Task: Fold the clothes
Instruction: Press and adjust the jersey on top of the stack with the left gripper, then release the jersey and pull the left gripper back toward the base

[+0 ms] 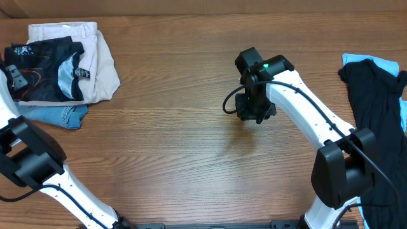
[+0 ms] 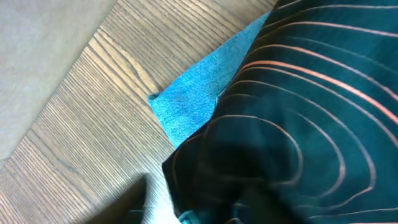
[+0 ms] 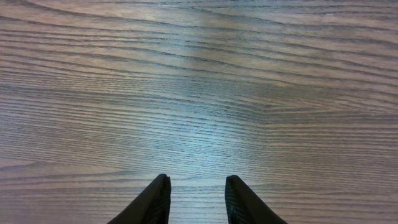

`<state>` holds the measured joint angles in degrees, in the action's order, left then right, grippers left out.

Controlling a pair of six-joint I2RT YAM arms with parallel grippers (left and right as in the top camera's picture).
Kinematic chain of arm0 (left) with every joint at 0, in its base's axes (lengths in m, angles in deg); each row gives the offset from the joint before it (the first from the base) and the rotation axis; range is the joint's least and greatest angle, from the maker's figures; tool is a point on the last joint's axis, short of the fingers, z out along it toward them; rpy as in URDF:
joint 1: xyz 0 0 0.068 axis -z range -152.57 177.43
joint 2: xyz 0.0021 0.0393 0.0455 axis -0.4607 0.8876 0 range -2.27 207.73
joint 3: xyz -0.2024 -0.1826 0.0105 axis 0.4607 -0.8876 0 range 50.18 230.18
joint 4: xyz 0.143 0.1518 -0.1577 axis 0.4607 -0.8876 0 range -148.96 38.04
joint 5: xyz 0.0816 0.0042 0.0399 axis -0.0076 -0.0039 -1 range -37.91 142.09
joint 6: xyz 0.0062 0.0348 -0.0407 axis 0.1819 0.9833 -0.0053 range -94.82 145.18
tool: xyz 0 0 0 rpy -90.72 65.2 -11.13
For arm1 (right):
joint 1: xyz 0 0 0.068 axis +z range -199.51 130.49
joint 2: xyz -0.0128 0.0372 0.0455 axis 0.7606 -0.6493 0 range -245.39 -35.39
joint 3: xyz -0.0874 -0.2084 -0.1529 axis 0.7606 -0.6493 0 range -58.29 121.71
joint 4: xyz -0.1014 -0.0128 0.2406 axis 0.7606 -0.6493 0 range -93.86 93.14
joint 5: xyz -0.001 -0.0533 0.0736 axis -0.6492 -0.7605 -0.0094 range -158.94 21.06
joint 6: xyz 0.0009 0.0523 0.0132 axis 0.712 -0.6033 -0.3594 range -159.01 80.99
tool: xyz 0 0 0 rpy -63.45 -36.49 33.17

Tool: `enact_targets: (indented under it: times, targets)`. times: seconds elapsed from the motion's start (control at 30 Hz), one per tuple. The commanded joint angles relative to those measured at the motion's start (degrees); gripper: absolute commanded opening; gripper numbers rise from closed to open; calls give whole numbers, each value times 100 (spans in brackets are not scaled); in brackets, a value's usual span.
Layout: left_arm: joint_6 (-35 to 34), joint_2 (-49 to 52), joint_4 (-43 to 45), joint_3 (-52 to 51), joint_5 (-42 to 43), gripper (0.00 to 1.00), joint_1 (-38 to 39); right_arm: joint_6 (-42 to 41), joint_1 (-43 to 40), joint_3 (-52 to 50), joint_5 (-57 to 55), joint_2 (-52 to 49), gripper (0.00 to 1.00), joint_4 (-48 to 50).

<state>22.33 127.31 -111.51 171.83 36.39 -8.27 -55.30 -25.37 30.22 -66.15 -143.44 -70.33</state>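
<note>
One black sports shirt (image 1: 44, 70) is lying folded on the beige trousers (image 1: 102, 57) and blue jeans (image 1: 60, 116) at the left of the table (image 1: 191, 146), so I am judging the fold essentially done, with my right gripper (image 3: 198, 200) hovering empty, fingers apart, and my left gripper (image 1: 14, 77) sitting at the stack, its fingers part open and opening.

The shirt (image 1: 41, 83) lies atop the trousers (image 1: 102, 63) and jeans (image 1: 63, 116), far left.

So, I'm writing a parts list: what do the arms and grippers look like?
The left arm and right arm are white tubular links with bulky black joints. A black cable loops beside the right wrist, where a small green light glows. The right gripper has dark, tapering fingers.
</note>
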Motion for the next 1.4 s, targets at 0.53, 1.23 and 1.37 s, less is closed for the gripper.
enact_targets:
  times: [0.53,1.23,1.37]
  targets:
    - [-37,-44,-669,780,1576,87,-11,-22,11,81,26,79,33,46]
    - [116,-1095,-1355,1506,2498,100,2887,485,-1012,1694,669,79,100,874]
    - [118,-1099,-1672,1508,2417,100,3471,566,-1429,1821,675,79,100,697]
